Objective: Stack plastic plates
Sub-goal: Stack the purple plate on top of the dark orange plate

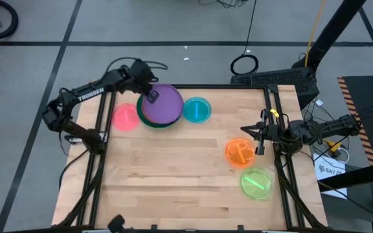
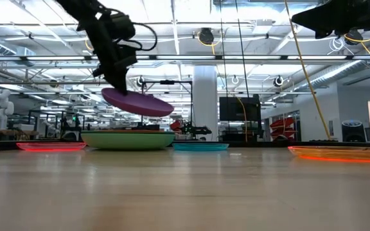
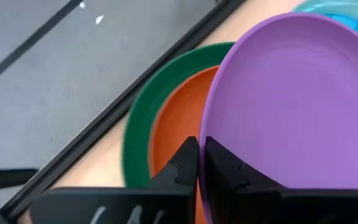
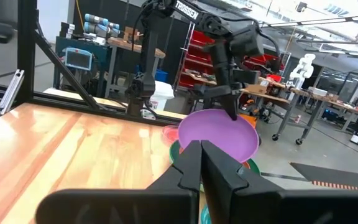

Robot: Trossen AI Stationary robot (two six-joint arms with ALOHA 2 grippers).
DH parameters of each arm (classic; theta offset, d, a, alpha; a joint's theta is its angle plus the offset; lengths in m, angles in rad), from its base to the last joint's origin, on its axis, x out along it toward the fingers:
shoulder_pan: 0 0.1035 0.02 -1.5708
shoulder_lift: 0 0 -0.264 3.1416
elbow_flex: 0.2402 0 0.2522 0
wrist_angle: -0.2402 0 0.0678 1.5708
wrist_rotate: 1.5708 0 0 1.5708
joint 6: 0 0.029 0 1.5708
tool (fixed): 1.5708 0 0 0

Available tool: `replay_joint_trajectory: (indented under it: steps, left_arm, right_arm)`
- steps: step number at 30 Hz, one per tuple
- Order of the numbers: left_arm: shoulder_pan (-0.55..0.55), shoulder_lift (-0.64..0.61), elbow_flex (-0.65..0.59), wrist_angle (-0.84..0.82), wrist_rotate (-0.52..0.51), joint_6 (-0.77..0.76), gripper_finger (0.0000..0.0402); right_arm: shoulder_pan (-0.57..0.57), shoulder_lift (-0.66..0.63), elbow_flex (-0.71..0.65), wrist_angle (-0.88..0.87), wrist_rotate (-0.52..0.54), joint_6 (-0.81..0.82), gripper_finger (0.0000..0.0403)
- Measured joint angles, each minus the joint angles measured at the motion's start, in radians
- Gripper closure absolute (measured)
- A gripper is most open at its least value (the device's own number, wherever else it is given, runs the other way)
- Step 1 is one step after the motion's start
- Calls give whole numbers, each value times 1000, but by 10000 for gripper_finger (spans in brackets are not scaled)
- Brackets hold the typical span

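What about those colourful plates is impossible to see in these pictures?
- Stack under the purple plate held by the left end effector: high view, mostly covered; how many plates are in it is unclear.
- Lime green plate: absent from the low view.
- Blue plate: left wrist view, cut off by the edge.

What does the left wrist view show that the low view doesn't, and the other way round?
Only the left wrist view shows the left gripper shut on the purple plate's rim, with the red-orange plate nested inside the dark green plate below. Only the low view shows the purple plate tilted and lifted clear of the stack, plus the pink plate and orange plate resting on the table. Both show the purple plate, the dark green plate and the blue plate.
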Motion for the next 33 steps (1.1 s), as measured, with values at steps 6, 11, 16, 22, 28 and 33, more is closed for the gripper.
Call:
replay_joint_trajectory:
  steps: [6, 11, 16, 22, 28, 33]
  left_arm:
    - [84, 20, 2, -26, 19, 17, 387]
    - [93, 61, 2, -33, 20, 20, 387]
    - [92, 81, 2, -32, 20, 20, 387]
    - [92, 101, 2, -32, 19, 12, 374]
    - [92, 102, 2, -25, 16, 2, 367]
    - [89, 102, 2, -25, 14, -1, 365]
  right_arm:
    - [0, 0, 0, 3, 0, -2, 397]
    - [0, 0, 0, 3, 0, -3, 397]
    - [0, 0, 0, 2, 0, -2, 397]
    - [0, 0, 0, 2, 0, -2, 397]
    - [0, 0, 0, 2, 0, -2, 397]
    - [0, 0, 0, 2, 0, 0, 397]
